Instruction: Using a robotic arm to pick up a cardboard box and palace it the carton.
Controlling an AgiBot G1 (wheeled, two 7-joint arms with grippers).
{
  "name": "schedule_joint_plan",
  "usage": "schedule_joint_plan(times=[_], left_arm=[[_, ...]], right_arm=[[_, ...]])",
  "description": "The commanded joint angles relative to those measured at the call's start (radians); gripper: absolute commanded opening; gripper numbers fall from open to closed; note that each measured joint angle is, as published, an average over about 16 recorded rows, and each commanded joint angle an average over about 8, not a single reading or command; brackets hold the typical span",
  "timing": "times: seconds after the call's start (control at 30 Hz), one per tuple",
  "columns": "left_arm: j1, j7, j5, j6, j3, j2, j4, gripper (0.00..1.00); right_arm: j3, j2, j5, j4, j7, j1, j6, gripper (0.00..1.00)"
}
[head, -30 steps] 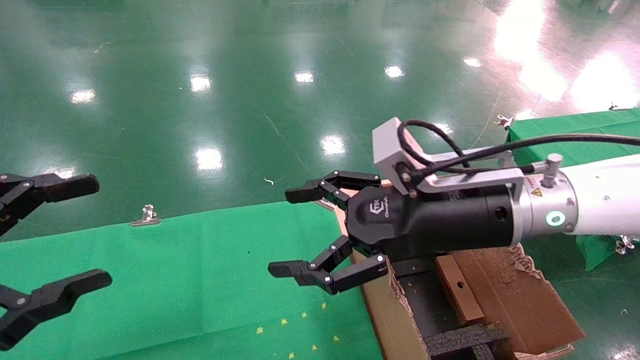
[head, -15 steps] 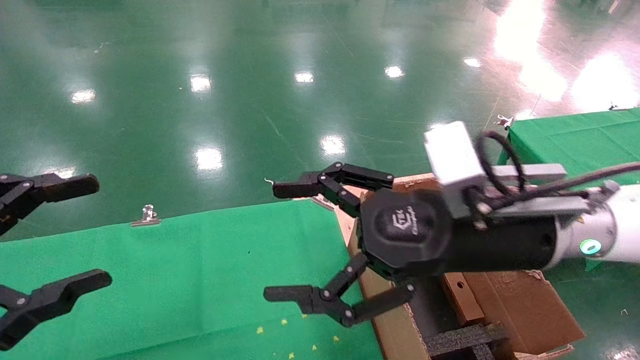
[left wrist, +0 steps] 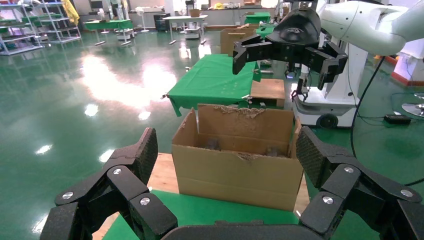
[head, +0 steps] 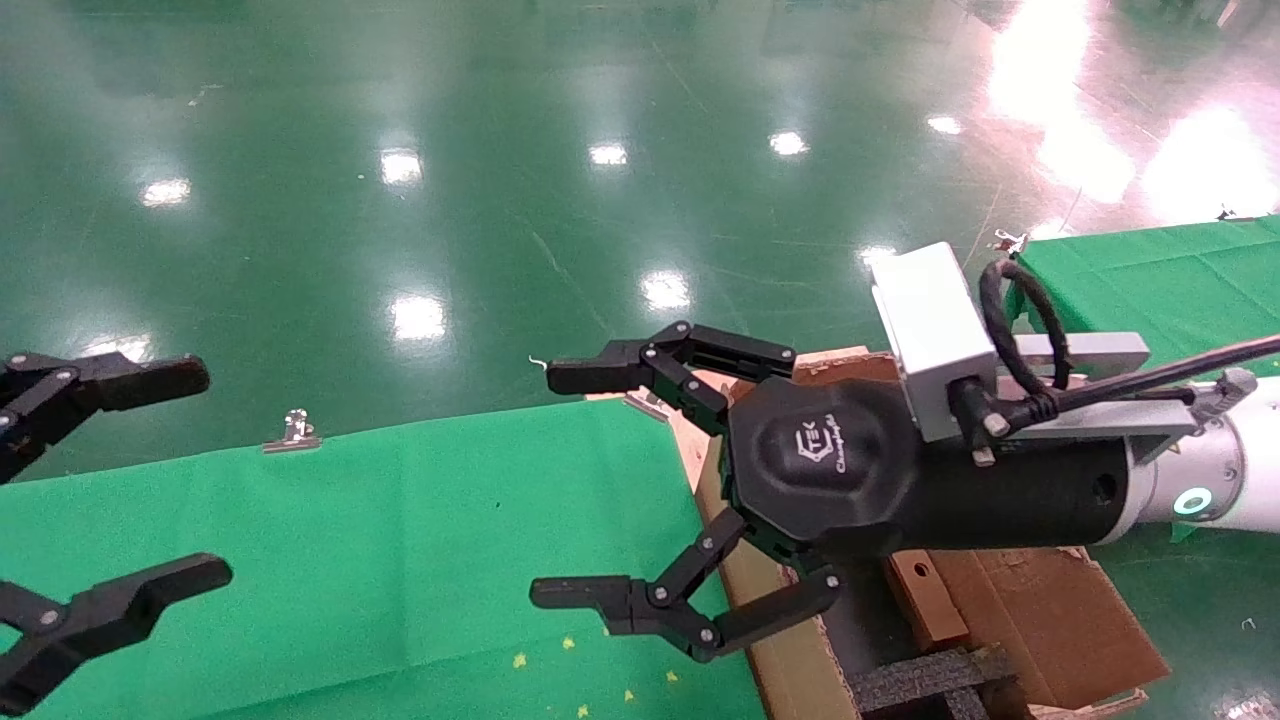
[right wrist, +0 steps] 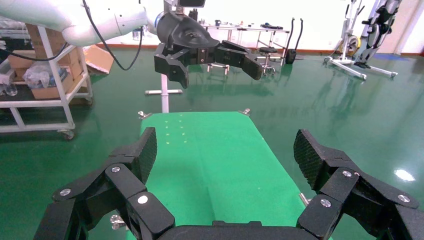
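The large brown carton point(head: 1010, 620) with torn flaps stands at the right end of the green table. The small cardboard box point(head: 925, 600), with a round hole, stands inside it beside black foam point(head: 930, 680). My right arm, white with a teal ring point(head: 1195, 500), reaches over the carton. Its right gripper point(head: 567, 485) is open and empty, past the carton's left wall above the green cloth. My left gripper point(head: 165, 475) is open and empty at the far left. The left wrist view shows the carton point(left wrist: 235, 170) between its own open fingers, with the right gripper point(left wrist: 286, 59) above it.
A green cloth point(head: 350, 540) covers the table, held by a metal clip point(head: 293, 432) at its far edge. A second green table point(head: 1150, 270) stands at the back right. A glossy green floor lies beyond. The right wrist view shows the left gripper point(right wrist: 214, 70) over the cloth point(right wrist: 210, 160).
My right gripper has rolled and lifted, its camera block swinging right, and its fingers have stayed open. My left gripper has shifted slightly.
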Motion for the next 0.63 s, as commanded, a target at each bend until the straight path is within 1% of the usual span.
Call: schedule_joint_plan(times=[0.03,0.63], left_arm=[[0.0,-0.002,0.003,0.002,-0.002,0.002,-0.002,1.0],[-0.004,-0.017,0.027,0.022,-0.021,0.015,-0.02,1.0]], right_arm=[[0.0,0.0,0.0,0.0,0.0,0.0,0.0,1.0],[-0.001,0.001,0.001,0.0,-0.001,0.0,0.001,1.0]])
